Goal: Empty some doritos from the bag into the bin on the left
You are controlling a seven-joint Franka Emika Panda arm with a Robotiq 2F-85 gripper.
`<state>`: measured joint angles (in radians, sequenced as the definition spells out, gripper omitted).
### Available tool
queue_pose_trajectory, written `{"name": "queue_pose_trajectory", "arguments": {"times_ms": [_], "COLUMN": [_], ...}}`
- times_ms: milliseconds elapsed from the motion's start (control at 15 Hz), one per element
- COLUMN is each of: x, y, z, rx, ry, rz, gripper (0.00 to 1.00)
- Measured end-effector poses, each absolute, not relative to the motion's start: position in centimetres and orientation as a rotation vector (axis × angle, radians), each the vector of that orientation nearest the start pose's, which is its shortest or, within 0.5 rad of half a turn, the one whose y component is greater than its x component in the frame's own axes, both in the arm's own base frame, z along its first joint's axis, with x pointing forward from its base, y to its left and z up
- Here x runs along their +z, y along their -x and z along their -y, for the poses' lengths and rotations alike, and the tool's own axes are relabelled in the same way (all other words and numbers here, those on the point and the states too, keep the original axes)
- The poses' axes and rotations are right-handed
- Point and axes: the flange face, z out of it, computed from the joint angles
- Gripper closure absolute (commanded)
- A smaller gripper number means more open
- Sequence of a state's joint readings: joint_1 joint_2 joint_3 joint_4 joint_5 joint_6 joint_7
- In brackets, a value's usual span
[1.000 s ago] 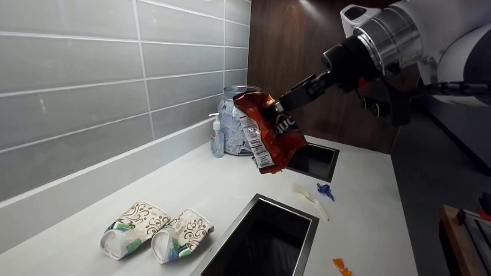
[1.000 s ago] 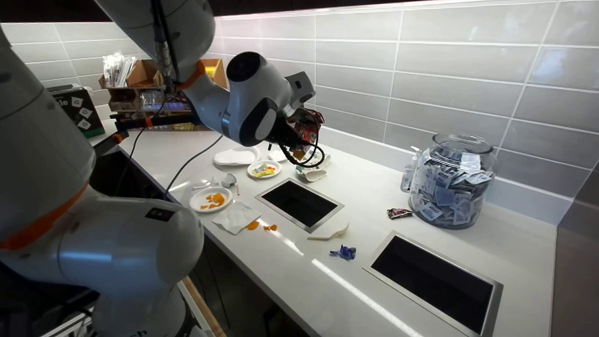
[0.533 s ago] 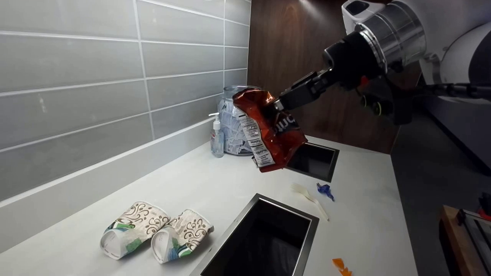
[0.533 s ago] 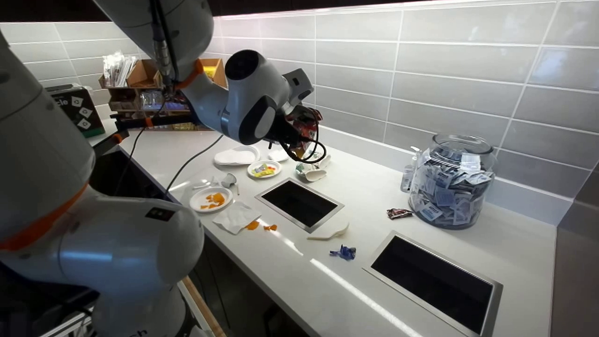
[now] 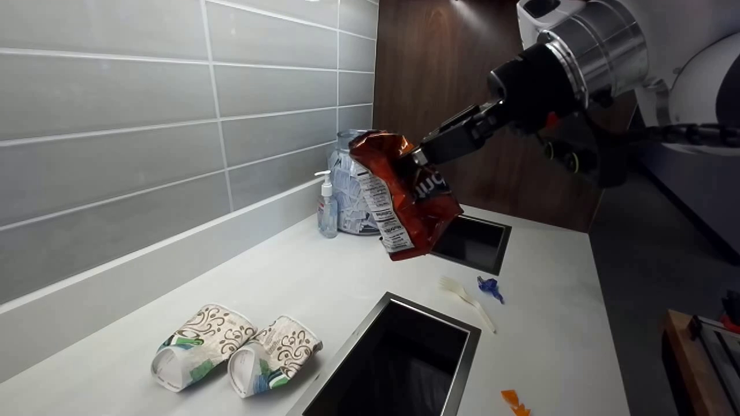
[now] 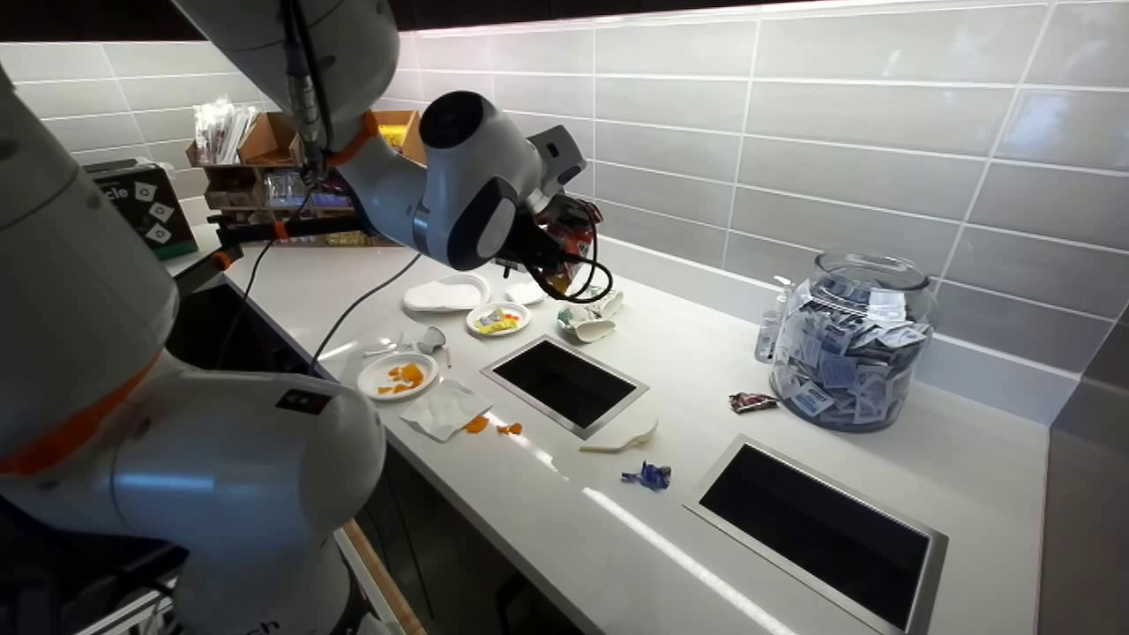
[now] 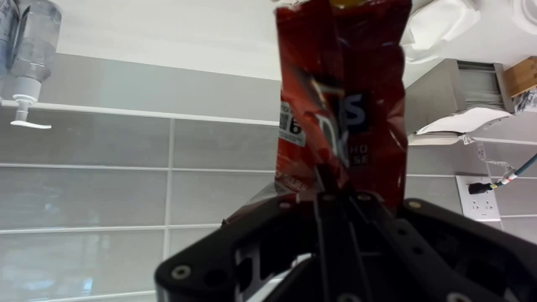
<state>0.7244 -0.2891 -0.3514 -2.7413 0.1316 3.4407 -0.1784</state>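
While the bag (image 5: 407, 202) hangs over the counter (image 6: 688, 362), the gripper (image 5: 411, 163) pinches it

Jaws narrow, it holds the bag, whose contents are hidden. The left bin (image 6: 612, 408) and the right bin (image 6: 924, 578), two in an exterior view, are dark inside; whether the bag is above either cannot be told. Far right, one jar (image 6: 915, 291) holds packets (image 6: 847, 370) too many to count, one bottle (image 5: 328, 215) just beside it. Left, one plate (image 6: 370, 372) bears orange bits (image 6: 407, 375), another plate (image 6: 525, 317) a yellow pack (image 6: 497, 321). Two cups (image 5: 211, 338) lie on the left bin's far side; one fork (image 6: 637, 439) and one blue scrap (image 6: 651, 476) lie between the bins.
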Motion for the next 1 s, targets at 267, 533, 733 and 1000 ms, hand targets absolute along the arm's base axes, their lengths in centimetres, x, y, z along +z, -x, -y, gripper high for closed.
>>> {"name": "queue_pose_trajectory", "arguments": {"times_ms": [267,533,733,1000], "x": [42.16,42.31,42.38,42.18], "y": [-41.23,-41.31,-41.22,-41.22], "z": [-14.14,-13.87,-14.11,-14.14], "rx": [-1.344,-1.362,-1.379,-1.353], "ry": [2.564,2.568,2.565,2.580], "rz": [0.483,0.525,0.617,0.626], "gripper": [1.00,1.00,1.00,1.00]}}
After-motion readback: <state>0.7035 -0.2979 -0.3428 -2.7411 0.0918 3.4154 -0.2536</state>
